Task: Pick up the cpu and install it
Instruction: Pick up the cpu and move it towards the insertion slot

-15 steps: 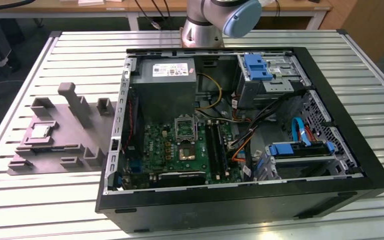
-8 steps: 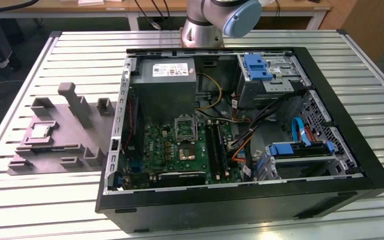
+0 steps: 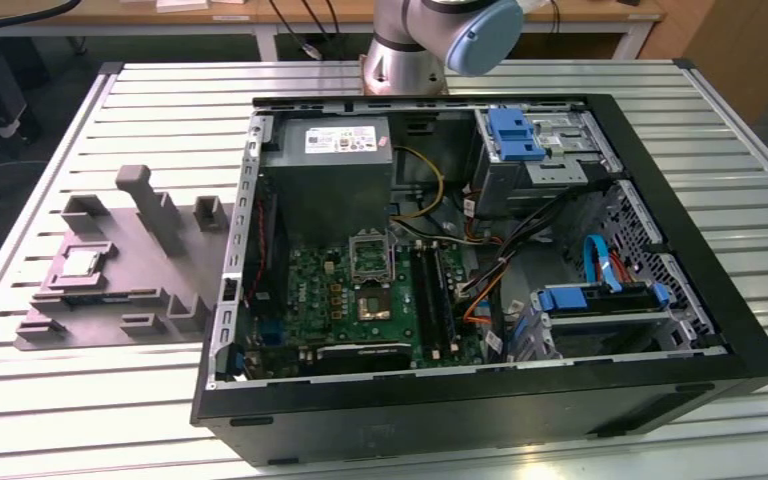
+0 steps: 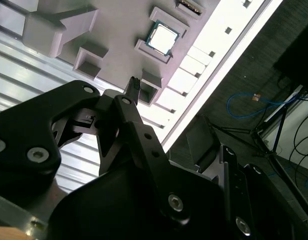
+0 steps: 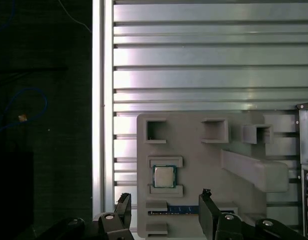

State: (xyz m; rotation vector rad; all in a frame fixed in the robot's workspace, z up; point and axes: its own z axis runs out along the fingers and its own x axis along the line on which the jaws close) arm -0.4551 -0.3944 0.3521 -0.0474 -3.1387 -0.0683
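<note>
Closest to the wrist cameras, the end effector [image 5: 165, 202] has its two dark fingers [image 5: 123, 206] spread wide apart. Nothing is gripped between them, and they touch nothing that shows. Beyond the gap between the fingertips, in the first wrist view, lies the cpu [image 5: 164, 176]. It rests flat in a shallow square recess of a grey moulded fixture [image 5: 194, 155], with its silvery metal top facing up toward the camera. The chip is square, so it has no clear long axis. Its edges run parallel to the fixture's edges and to the small raised ledges on two opposite sides of it. The second wrist view shows the same chip [image 4: 162, 38] past one finger [image 4: 134, 86], seated in its pocket.

The fixture lies on a slatted metal counter [image 3: 117, 400]. In the exterior view it sits toward the exterior view's left, just beside an open computer case [image 3: 744, 350] lying on its side. Inside the case, the motherboard [image 3: 357, 305] carries a metal-framed socket [image 3: 369, 257], well apart from the cpu. At the far edge of the counter rises the robot arm [image 3: 418, 40].
</note>
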